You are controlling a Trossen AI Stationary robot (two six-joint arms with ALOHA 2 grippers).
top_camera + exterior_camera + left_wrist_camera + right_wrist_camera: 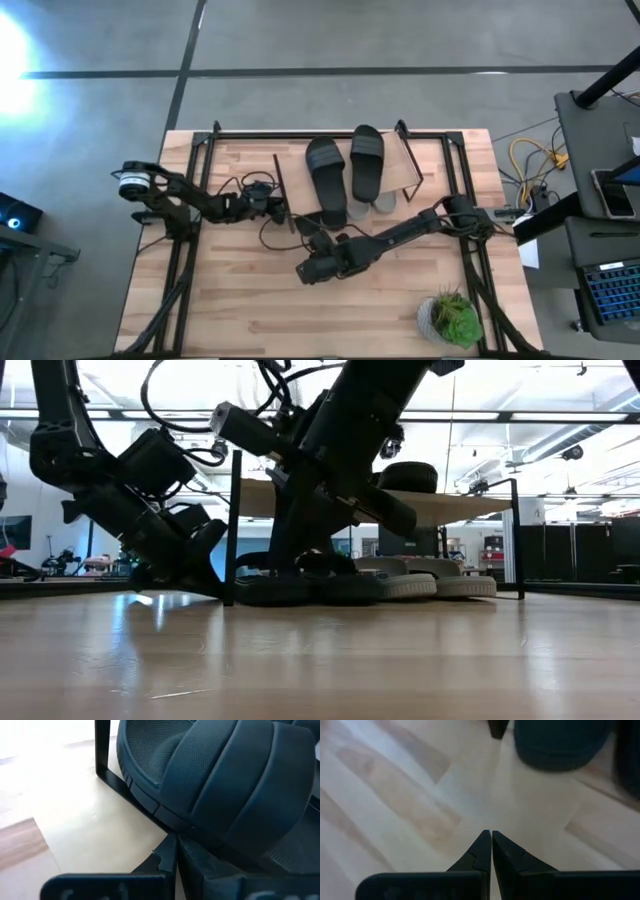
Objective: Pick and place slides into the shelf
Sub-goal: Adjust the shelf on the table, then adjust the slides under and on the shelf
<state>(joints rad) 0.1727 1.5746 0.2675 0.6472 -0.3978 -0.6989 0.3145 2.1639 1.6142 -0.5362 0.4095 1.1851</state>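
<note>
Left gripper (176,851) pinched empty, tips at dark slide (235,785); right gripper (491,851) closed, empty.

No readable text, labels, brands, numbers or signs on anything in view.

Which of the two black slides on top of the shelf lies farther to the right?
The black slide next to the shelf's right frame; the other black slide lies left of it and reaches closer to the grippers.

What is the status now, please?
Left hand shut, empty, at a dark slide under the shelf. Right hand shut, empty, over bare table. Two black slides on the shelf.
</note>
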